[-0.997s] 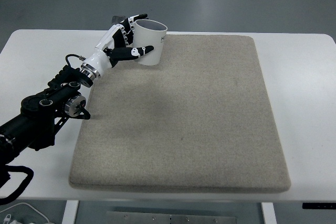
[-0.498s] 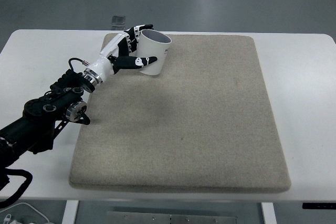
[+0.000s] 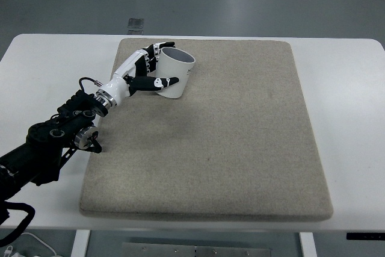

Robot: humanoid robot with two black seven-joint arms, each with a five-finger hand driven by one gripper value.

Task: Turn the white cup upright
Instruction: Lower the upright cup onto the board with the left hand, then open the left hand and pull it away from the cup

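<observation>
The white cup (image 3: 176, 71) is at the far left of the beige mat (image 3: 228, 130), tilted with its open mouth facing up and to the right. My left hand (image 3: 153, 67) is shut on it, fingers wrapped around its wall from the left, thumb along the near side. The black left arm (image 3: 54, 139) runs in from the lower left. The cup's base shows below the thumb, but I cannot tell whether it touches the mat.
The mat lies on a white table (image 3: 349, 88). A small grey object (image 3: 135, 23) sits on the floor beyond the table's far edge.
My left hand has carried the cup toward me and downward over the mat's far left corner, and the cup's tilt has shifted slightly.
</observation>
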